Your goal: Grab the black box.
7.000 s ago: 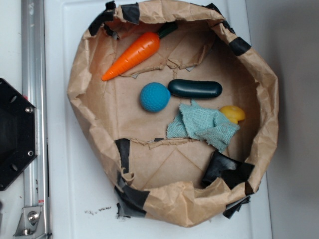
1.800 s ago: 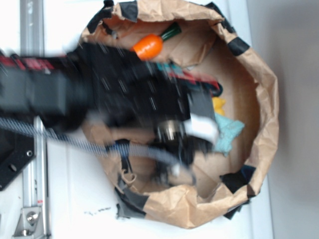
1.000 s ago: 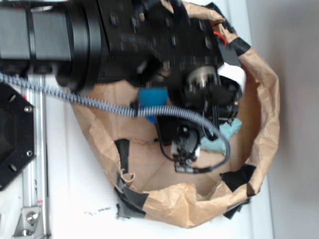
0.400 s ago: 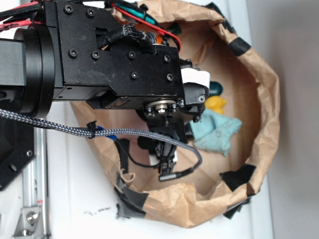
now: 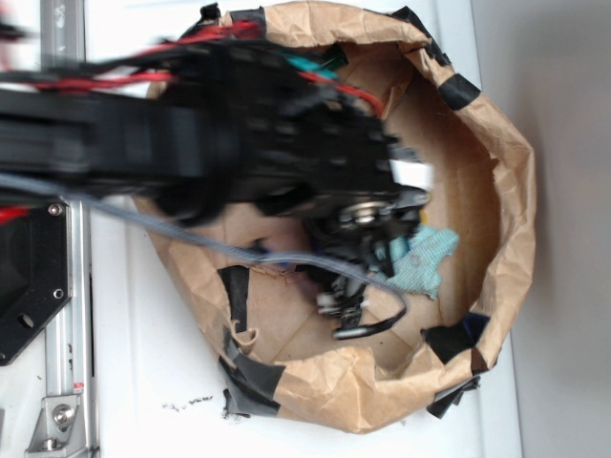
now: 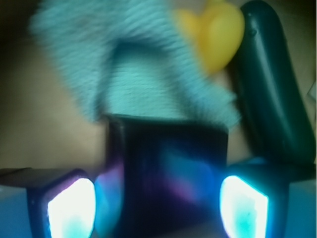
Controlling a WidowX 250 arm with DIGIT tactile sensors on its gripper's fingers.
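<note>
In the wrist view a dark, blurred black box (image 6: 168,168) stands on the brown paper between my two lit fingers (image 6: 69,206). My gripper (image 6: 157,198) is open around it: the right pad is at the box's edge and a narrow gap shows on the left. In the exterior view the blurred arm covers the box. The gripper (image 5: 380,253) is low inside the paper bag (image 5: 501,172), next to the teal cloth (image 5: 425,258).
Beyond the box lie the teal cloth (image 6: 124,64), a yellow toy (image 6: 215,34) and a dark green oblong object (image 6: 275,84). The bag's crumpled walls ring the space. A black tape patch (image 5: 449,339) sits at the lower right wall. A metal rail (image 5: 62,334) runs along the left.
The arm came in from the left, reached over the bag and has now moved down and right. It covers the carrot and the blue ball; the view is motion-blurred.
</note>
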